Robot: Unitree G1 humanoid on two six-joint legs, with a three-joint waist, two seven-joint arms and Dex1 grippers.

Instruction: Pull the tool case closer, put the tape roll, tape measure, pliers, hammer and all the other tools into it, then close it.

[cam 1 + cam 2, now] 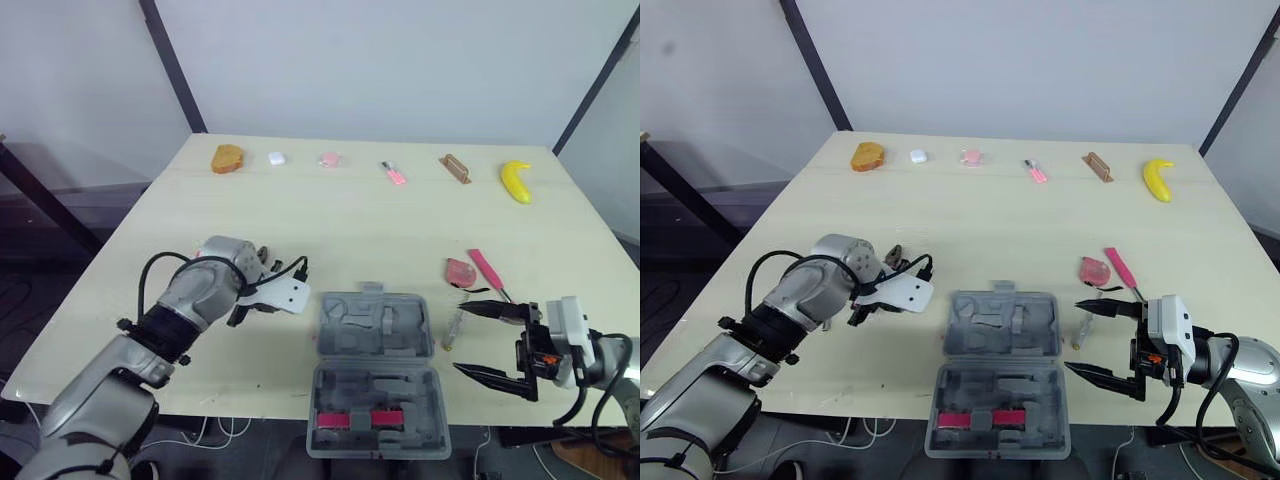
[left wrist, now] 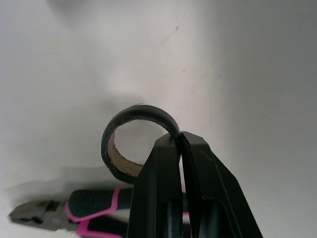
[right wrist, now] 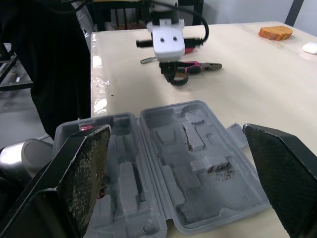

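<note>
Tape roll (image 2: 141, 112) clenched at rim by left fingers (image 2: 163, 173), on desk (image 1: 350, 230) left of open case (image 1: 375, 370); pliers (image 2: 74, 213) just beside. Right fingers (image 1: 495, 375) released, spread wide, right of case.

We take this for a robotics lab or test room, not a home or a shop. We see a pale, plain desk (image 1: 330, 230) set against blank white walls (image 1: 380, 60), with black metal struts (image 1: 172, 65) slanting up behind it. Loose cables (image 1: 205, 432) lie on the floor under its near edge. Unrelated small things, among them a bread slice (image 1: 228, 158) and a banana (image 1: 516, 181), stand in a neat row along its far edge.
</note>
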